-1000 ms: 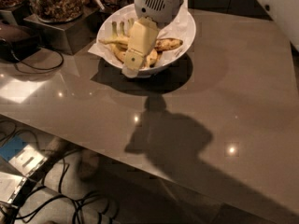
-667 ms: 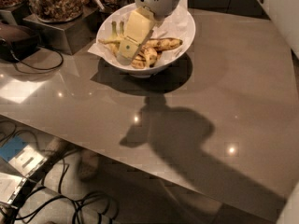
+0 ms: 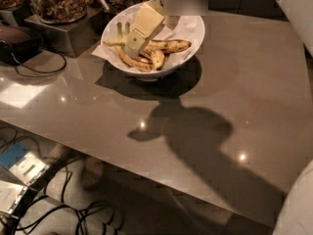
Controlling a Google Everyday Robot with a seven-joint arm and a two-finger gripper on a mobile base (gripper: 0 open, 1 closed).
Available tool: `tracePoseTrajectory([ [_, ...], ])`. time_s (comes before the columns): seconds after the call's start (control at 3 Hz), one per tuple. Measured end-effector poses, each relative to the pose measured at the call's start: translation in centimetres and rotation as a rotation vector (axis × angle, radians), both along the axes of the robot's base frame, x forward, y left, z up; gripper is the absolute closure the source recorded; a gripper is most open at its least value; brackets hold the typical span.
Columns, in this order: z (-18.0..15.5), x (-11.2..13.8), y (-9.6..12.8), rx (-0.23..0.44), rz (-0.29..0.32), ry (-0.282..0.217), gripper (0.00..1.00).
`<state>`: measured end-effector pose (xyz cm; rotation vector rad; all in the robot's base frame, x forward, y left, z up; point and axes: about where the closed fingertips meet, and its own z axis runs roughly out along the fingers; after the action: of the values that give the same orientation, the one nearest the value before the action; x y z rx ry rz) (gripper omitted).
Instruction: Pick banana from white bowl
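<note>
The white bowl [image 3: 191,39] stands at the back of the grey table, lined with white paper. The long yellow banana with brown spots [image 3: 171,46] lies across its middle. Shorter curved bananas with greenish stems [image 3: 128,58] lie at its left and front. My gripper [image 3: 134,45] reaches down from the top edge into the bowl. Its cream end is over the left part of the bananas, just left of the long banana's spotted part. Whether it touches a banana is hidden.
Glass jars of nuts [image 3: 57,1] stand on a metal stand [image 3: 58,33] at the back left, with a black cable [image 3: 41,67] beside them. The table's front edge [image 3: 122,168] runs diagonally, with cables on the floor below. My white body [image 3: 298,204] shows at the right.
My gripper's cream end has moved from the bowl's front rim up and back over the bananas inside the bowl. The bananas and the bowl have not visibly moved.
</note>
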<state>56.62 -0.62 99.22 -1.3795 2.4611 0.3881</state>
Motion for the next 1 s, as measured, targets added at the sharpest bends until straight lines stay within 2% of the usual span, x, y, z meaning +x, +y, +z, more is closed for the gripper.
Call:
tracePoseTrajectory([
  [0.33,-0.3,0.6,0.0,-0.039,-0.059,-0.007,0.14],
  [1.0,-1.1,2.0,-0.5,-0.106,-0.154,-0.011,0.17],
])
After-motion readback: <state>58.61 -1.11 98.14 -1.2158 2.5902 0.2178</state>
